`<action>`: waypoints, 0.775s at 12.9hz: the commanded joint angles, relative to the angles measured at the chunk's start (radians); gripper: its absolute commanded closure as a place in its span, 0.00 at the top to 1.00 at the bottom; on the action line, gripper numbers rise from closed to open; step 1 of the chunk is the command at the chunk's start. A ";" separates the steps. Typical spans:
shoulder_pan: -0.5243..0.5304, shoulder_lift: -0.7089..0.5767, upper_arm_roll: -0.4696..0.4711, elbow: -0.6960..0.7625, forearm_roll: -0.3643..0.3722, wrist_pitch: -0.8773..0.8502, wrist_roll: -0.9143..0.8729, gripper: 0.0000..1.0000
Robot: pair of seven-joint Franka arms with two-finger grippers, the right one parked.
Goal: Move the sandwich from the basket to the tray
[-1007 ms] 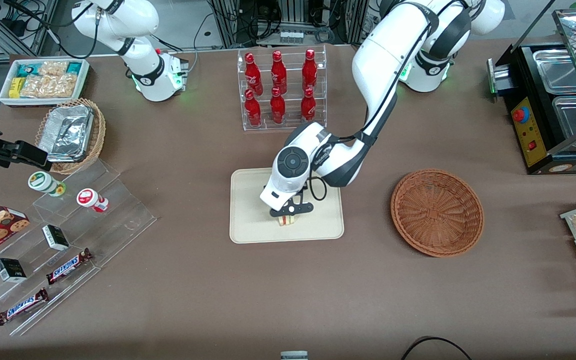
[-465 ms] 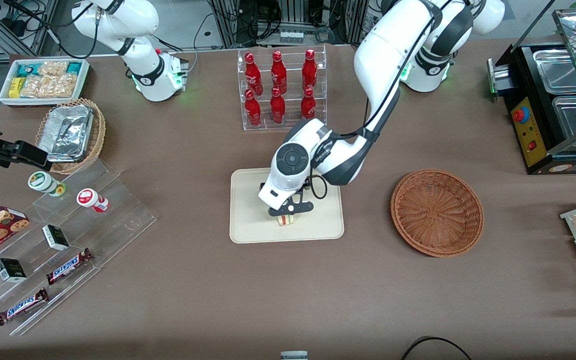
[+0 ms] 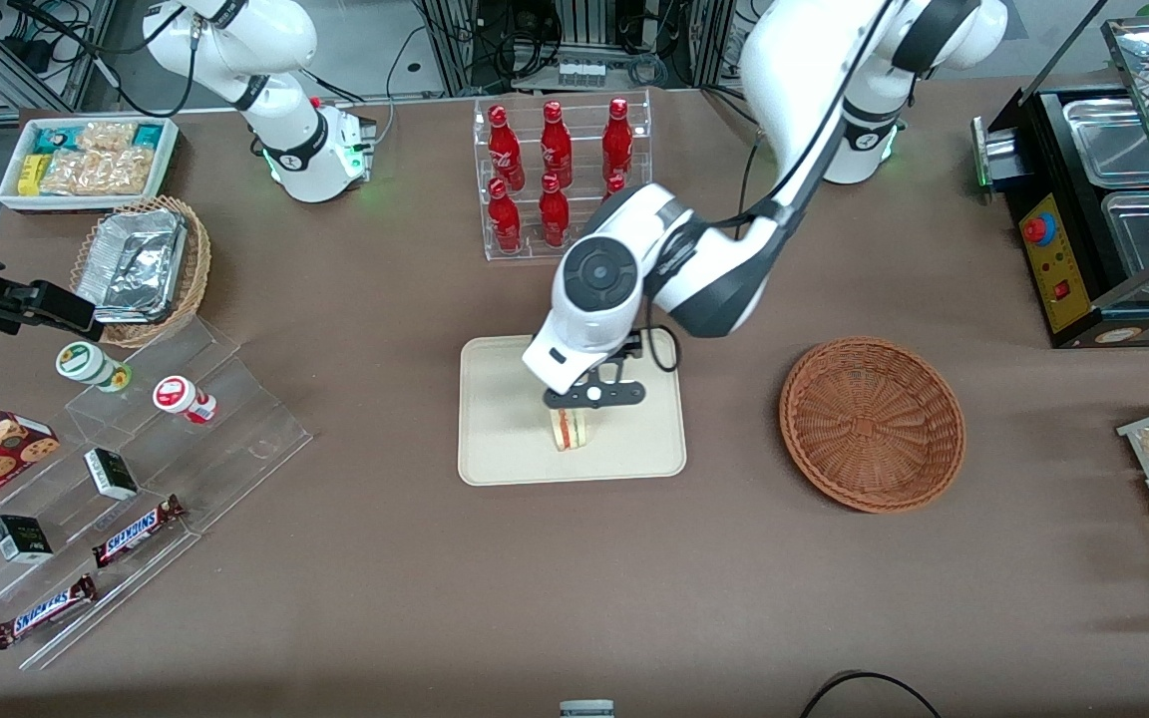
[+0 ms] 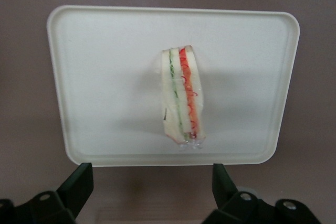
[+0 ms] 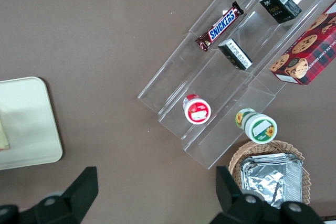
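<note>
Now that the left arm's two-finger gripper (image 3: 594, 399) has risen clear of the small triangular sandwich of pale white bread with red and green filling (image 3: 569, 429), its jaws stand wide apart and hold nothing, where half a second ago they sat low around the wedge. The sandwich rests on its own, standing on edge on the flat cream-beige rectangular tray (image 3: 495, 449), near the middle of the tray; the wrist view shows it free of both fingers (image 4: 79, 182), its striped cut edge facing up (image 4: 182, 98). The round reddish-brown woven wicker basket (image 3: 872, 424), toward the working arm's end of the brown desk, lies empty. I judge the placement done; only the arm's retreat remains
</note>
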 commanded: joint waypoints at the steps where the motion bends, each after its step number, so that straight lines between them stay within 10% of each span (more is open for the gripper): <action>1: 0.027 -0.098 0.018 -0.048 0.069 -0.094 0.047 1.00; 10: 0.301 -0.427 0.027 -0.369 0.057 -0.163 0.385 1.00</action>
